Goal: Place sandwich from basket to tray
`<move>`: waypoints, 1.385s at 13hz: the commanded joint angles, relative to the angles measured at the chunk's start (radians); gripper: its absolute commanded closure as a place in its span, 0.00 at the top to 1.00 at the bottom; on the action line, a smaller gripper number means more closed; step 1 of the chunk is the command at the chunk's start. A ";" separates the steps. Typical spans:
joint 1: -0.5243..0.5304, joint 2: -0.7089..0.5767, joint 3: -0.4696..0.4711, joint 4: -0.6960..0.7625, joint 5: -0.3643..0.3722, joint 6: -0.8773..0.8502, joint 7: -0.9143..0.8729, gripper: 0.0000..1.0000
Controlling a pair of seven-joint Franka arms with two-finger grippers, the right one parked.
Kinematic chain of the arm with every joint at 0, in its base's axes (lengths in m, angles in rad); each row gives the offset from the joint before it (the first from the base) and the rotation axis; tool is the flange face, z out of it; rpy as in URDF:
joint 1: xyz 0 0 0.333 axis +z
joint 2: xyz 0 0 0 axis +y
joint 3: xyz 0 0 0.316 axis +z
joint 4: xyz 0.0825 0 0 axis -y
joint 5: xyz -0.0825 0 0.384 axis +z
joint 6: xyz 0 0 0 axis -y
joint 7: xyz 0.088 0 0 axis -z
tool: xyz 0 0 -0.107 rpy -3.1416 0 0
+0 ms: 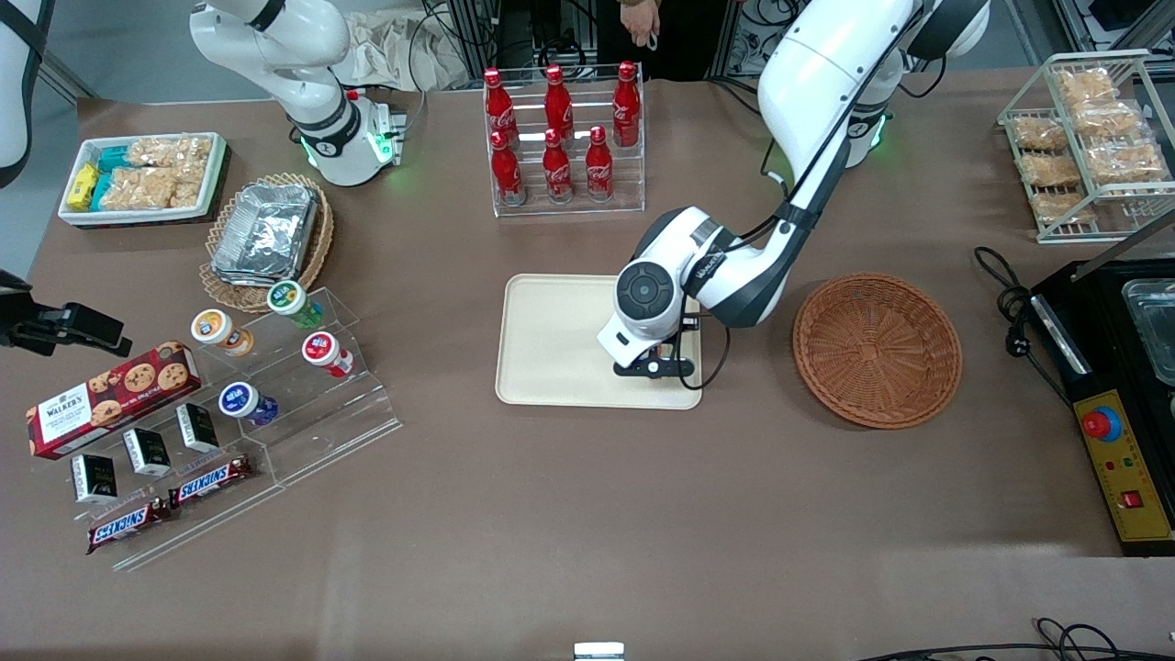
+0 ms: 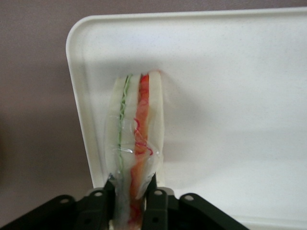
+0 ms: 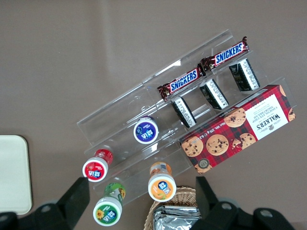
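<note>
The table (image 1: 587,551) is brown and carries everything. The tray (image 1: 551,340) is a cream rectangle with rounded corners and a low rim, lying mid-table. Beside it, toward the working arm's end, sits the basket (image 1: 878,350), round, shallow, reddish-brown wicker, with nothing in it. The gripper (image 1: 654,368) hangs over the tray at its corner nearest the basket and the front camera, roughly 4 o'clock on the tray as the front view shows it.

In the left wrist view the sandwich (image 2: 136,139) is a wrapped wedge of white bread standing on edge, with 1 green layer and 1 orange-red layer running along it under clear film. The gripper's (image 2: 130,199) 2 black fingers (image 2: 103,201) pinch its end, 1 on each bread face, and the wedge stands over the tray (image 2: 230,96) just inside a rounded corner. Whether it touches the tray floor cannot be told.

From the front camera the sandwich is hidden under the wrist. The pinched end is cut off at the picture's edge.
</note>
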 commanded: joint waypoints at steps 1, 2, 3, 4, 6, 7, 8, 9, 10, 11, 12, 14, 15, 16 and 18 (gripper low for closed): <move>-0.010 -0.008 0.012 -0.022 0.044 0.019 -0.025 1.00; -0.009 -0.014 0.014 -0.016 0.046 0.010 -0.026 1.00; -0.001 -0.028 0.017 -0.009 0.057 -0.007 -0.026 1.00; 0.011 -0.063 0.018 0.011 0.058 -0.053 -0.020 1.00; 0.098 -0.136 0.030 0.062 0.058 -0.175 0.024 1.00; 0.155 -0.167 0.031 0.079 0.058 -0.218 0.108 1.00; 0.215 -0.201 0.031 0.086 0.058 -0.244 0.185 1.00; 0.275 -0.230 0.031 0.090 0.058 -0.260 0.255 1.00; 0.330 -0.255 0.031 0.093 0.060 -0.272 0.335 1.00; 0.376 -0.273 0.032 0.102 0.060 -0.286 0.399 1.00; 0.422 -0.288 0.032 0.111 0.061 -0.309 0.450 1.00; 0.499 -0.311 0.032 0.143 0.089 -0.326 0.526 1.00; 0.531 -0.315 0.032 0.169 0.101 -0.334 0.561 1.00; 0.565 -0.315 0.031 0.212 0.091 -0.353 0.590 1.00; 0.588 -0.302 0.029 0.301 0.080 -0.387 0.612 1.00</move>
